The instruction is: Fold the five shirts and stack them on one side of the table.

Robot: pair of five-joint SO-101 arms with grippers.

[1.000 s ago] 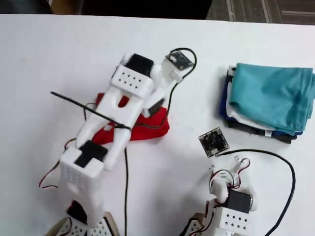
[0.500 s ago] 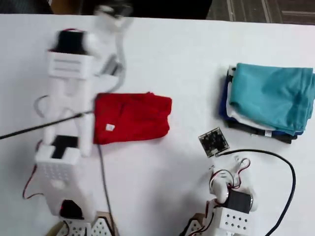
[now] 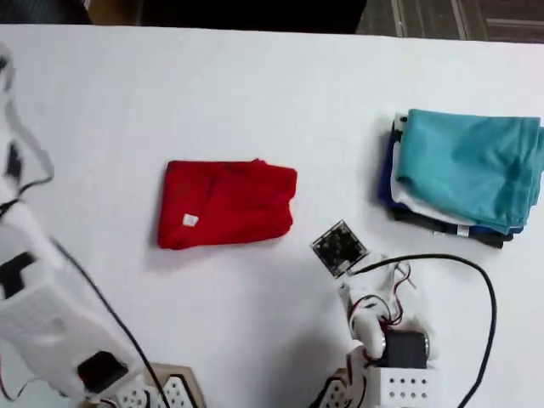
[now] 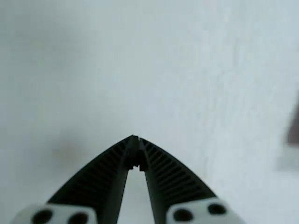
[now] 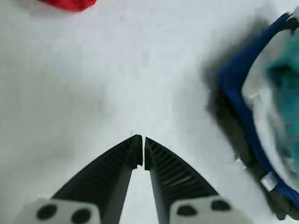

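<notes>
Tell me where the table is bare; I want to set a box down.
Bare: the table beyond the red shirt, and the gap between that shirt and the shirt stack. Crowded: the near edge, by the left arm and right arm.

We saw the table (image 3: 255, 85) lit brightly and evenly, almost washed out. A soft shadow lay under the red shirt (image 3: 225, 204), and a darker one beside the stack (image 5: 275, 88). The left arm (image 3: 42, 323) was smeared by blur.
</notes>
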